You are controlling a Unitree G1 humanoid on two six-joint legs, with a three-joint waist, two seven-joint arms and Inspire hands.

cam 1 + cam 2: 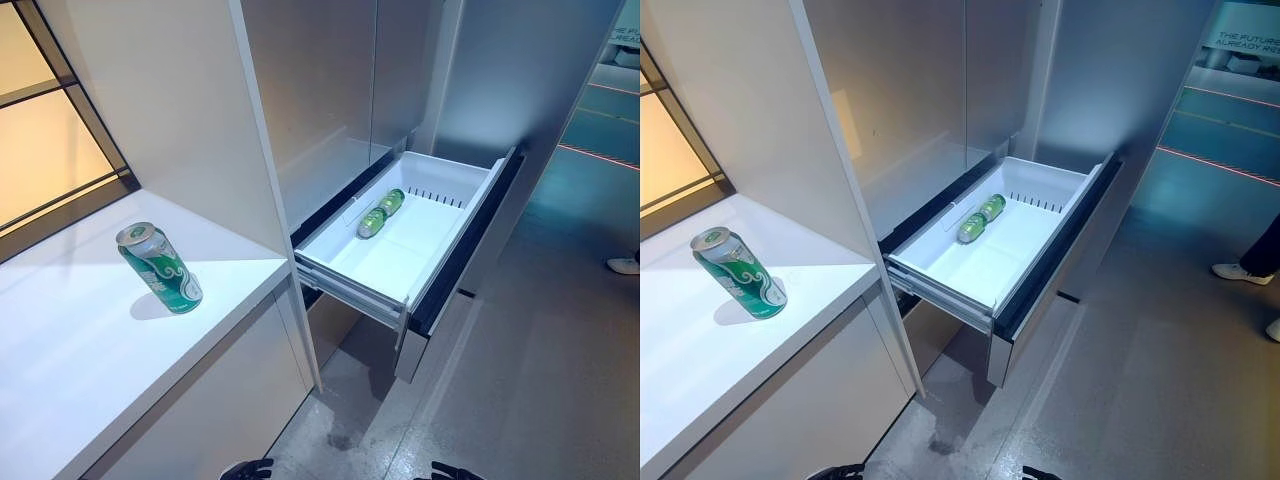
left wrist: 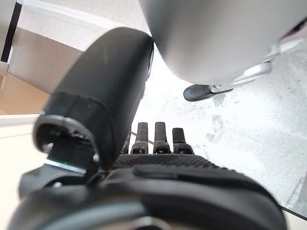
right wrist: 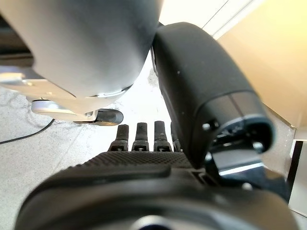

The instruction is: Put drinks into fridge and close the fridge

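A green can (image 1: 160, 268) stands upright on the white counter (image 1: 80, 340) at the left. To its right the fridge's lower drawer (image 1: 400, 245) is pulled open, and green cans (image 1: 380, 213) lie on their sides at the back of its white bin. My left hand (image 2: 160, 139) hangs low over the floor with straight fingers and holds nothing. My right hand (image 3: 144, 136) hangs the same way, open and empty. Both hands are well away from the can and the drawer.
The fridge's grey upper doors (image 1: 330, 80) are closed above the drawer. A tall white side panel (image 1: 200, 110) stands between the counter and the fridge. A person's shoe (image 1: 1238, 272) and dark trouser leg (image 1: 1265, 245) are at the far right on the grey floor.
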